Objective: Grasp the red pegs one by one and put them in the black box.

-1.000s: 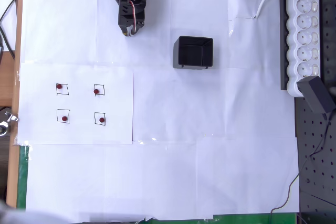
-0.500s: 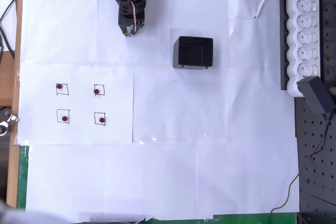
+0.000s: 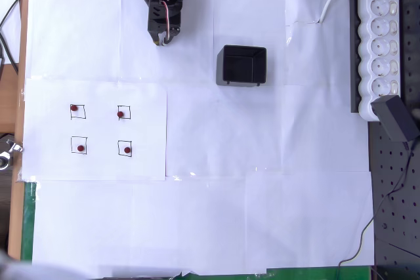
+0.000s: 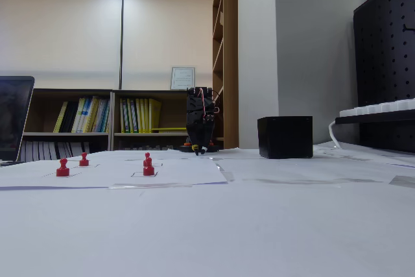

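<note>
Several small red pegs stand on a sheet at the left of the overhead view, each inside a drawn square: one at the upper left [image 3: 74, 107], one at the upper right [image 3: 121, 114], others below [image 3: 81, 148]. In the fixed view the pegs [image 4: 63, 168] stand at the left foreground. The black box [image 3: 241, 65] sits open-topped right of centre, also seen as a dark cube [image 4: 284, 137]. My gripper [image 3: 160, 40] hangs folded at the arm's base at the top, pointing down [image 4: 201, 151], its fingers together and holding nothing. It is well above the pegs and left of the box.
White paper [image 3: 262, 214] covers the table. A white power strip [image 3: 379, 37] and a black adapter [image 3: 396, 117] lie along the right edge beside a black pegboard [image 3: 397, 214]. Bookshelves [image 4: 117, 121] stand behind the table.
</note>
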`<control>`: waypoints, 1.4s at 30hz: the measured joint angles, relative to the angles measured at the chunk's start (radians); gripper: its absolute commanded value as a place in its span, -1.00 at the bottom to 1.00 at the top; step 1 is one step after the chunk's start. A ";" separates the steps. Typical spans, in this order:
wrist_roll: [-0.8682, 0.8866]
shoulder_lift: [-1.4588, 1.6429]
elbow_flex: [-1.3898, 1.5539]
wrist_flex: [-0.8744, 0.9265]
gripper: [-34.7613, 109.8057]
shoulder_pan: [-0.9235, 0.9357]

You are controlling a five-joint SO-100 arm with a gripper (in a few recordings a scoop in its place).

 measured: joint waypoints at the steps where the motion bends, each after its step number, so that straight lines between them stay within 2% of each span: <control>1: 0.066 0.037 0.000 -0.051 -0.52 0.021; 4: 0.176 0.183 0.026 -0.261 -0.52 0.103; 9: 0.199 0.416 0.049 -0.588 -0.51 0.233; 14: 0.183 0.749 0.035 -1.097 -0.45 0.356; 17: 0.169 0.986 0.026 -1.474 -0.44 0.377; 20: 0.123 1.163 0.035 -1.689 -0.41 0.382; 27: -0.006 1.420 0.043 -1.956 -0.37 0.334; 33: -0.074 1.638 0.124 -2.115 -0.37 0.290; 42: -0.098 1.878 0.345 -2.155 -0.37 0.272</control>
